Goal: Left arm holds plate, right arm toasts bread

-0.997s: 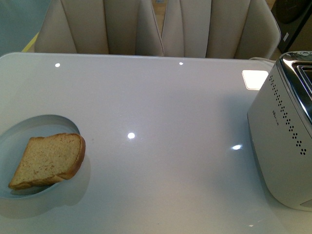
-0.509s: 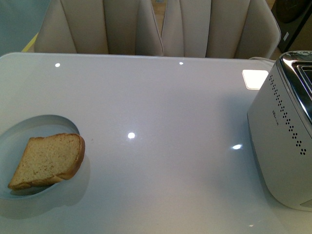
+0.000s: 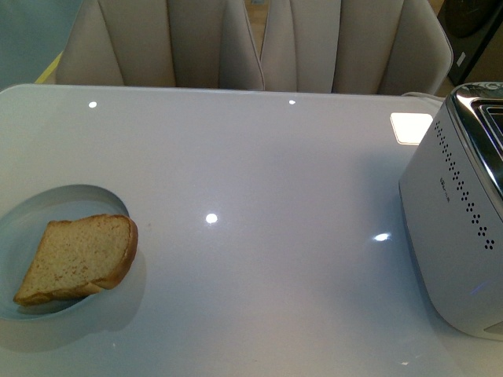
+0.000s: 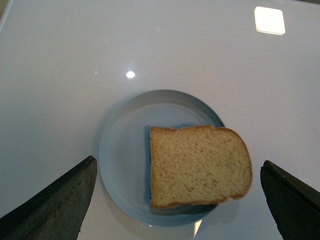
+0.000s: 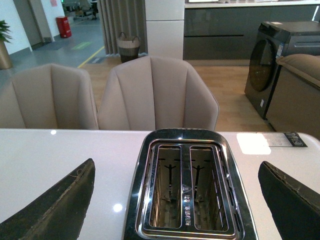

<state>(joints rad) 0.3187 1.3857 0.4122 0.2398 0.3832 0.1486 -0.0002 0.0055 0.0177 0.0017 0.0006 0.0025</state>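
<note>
Glossy white worktop (image 3: 259,165). White and chrome two-slot toaster (image 3: 460,228) stands at its right edge. Well apart from the toaster, across to the left, sits the pale blue plate (image 3: 47,204). One slice of tan bread (image 3: 78,258) lies flat on it, its rounded crust end jutting past the rim on the toaster side. Left pincer (image 4: 177,162) hangs above the plate (image 4: 125,155) with jaws spread wide either side of plate and bread (image 4: 197,167), gripping nothing. Right pincer (image 5: 176,164) hangs over the toaster (image 5: 145,175), jaws likewise wide apart and empty; both slots are bare, wire guides showing. Beige padded chairs (image 3: 251,43) stand behind the toaster, beyond the worktop's far edge.
</note>
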